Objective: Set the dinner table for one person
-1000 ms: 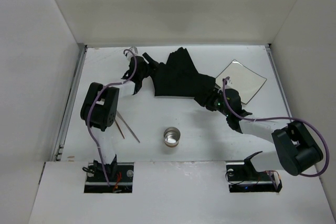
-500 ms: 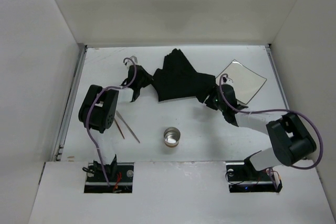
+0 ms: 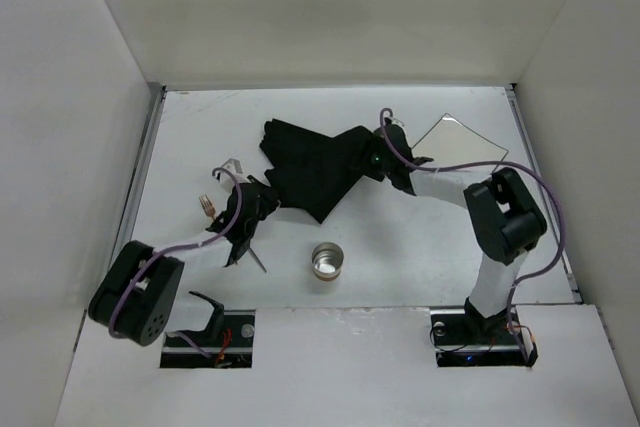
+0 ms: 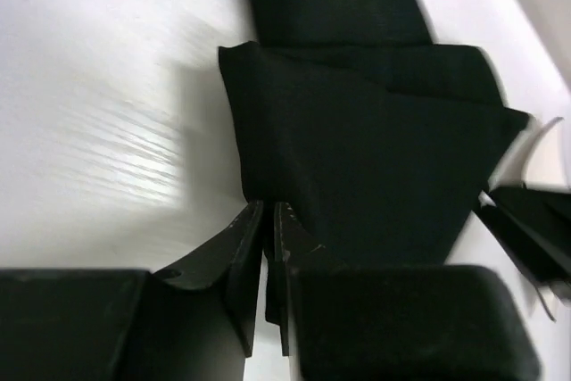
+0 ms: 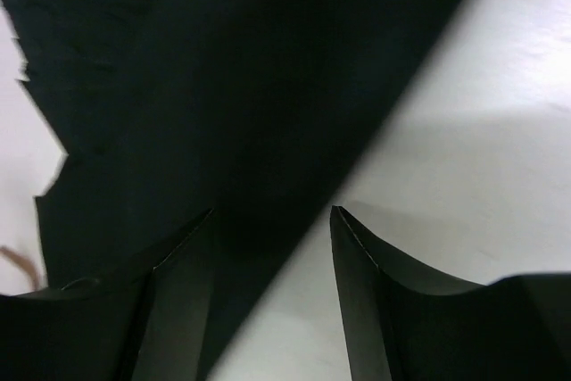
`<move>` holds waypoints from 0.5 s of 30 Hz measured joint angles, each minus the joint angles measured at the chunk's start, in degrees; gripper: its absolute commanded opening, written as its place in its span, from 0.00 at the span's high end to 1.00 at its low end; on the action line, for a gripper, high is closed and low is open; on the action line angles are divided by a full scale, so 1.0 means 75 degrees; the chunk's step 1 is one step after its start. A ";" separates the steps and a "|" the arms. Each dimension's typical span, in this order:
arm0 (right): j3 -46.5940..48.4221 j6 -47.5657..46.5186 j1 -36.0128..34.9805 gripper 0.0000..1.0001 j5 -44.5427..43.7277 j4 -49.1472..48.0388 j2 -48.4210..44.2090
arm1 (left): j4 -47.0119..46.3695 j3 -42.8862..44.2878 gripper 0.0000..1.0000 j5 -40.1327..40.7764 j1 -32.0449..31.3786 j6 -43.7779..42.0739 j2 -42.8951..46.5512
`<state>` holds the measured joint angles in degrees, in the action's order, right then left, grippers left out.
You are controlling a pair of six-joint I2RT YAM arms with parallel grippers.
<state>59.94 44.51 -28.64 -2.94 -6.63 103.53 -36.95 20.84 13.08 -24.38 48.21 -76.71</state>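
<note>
Black cloth mat (image 3: 315,167) looks soft, light; grab corners | left jaws pinching its left corner | right jaws wide astride its right edge

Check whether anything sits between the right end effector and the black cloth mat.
Nothing visible: the right end effector hangs open right over an edge of the black cloth mat, no object between.

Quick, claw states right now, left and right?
Left claw: closed, apparently pinching the black cloth's edge.
Right claw: open over the cloth, holding nothing.
</note>
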 measured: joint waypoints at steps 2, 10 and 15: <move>0.0667 -0.0055 -0.0096 0.42 0.0181 0.0166 0.0388 | 0.0119 -0.0052 0.70 0.0207 -0.0213 -0.0023 0.0463; 0.1568 -0.0096 -0.0117 0.41 0.0667 0.0321 0.1023 | 0.0277 -0.0082 0.50 0.0650 0.0259 -0.0023 0.1072; 0.1486 -0.0175 0.0020 0.40 0.0758 0.0271 0.0930 | 0.0323 -0.0061 0.48 0.0586 0.0516 0.0026 0.0539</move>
<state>71.09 43.20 -28.49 2.74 -4.60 110.50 -34.52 20.38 17.47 -20.51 48.40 -72.66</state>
